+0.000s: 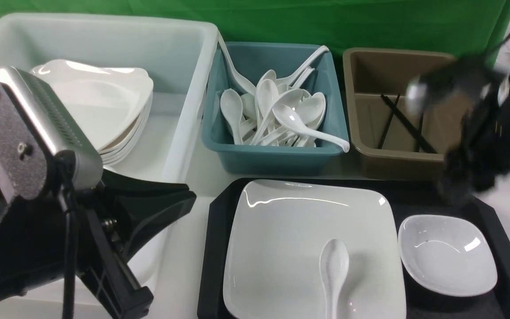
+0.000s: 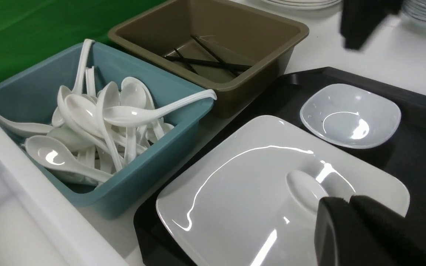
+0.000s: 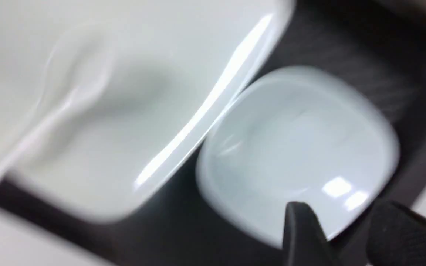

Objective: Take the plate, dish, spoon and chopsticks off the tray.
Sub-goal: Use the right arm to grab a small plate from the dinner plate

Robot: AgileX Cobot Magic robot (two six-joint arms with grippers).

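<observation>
Right wrist view: right gripper [image 3: 346, 221], jaws parted and empty, hangs above the dish [image 3: 298, 147] on the tray [image 3: 346, 44], beside the plate [image 3: 142, 111]; left gripper [image 2: 350, 202] closed, empty. Risk: glossy rim slipping from a shallow pinch.

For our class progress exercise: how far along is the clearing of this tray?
Done: black chopsticks lie in the brown bin, none on the tray. In hand: the open right pincer hovers above the dish, gripping nothing. Remaining: plate, the spoon lying on it, and dish all sit on the tray.
</observation>
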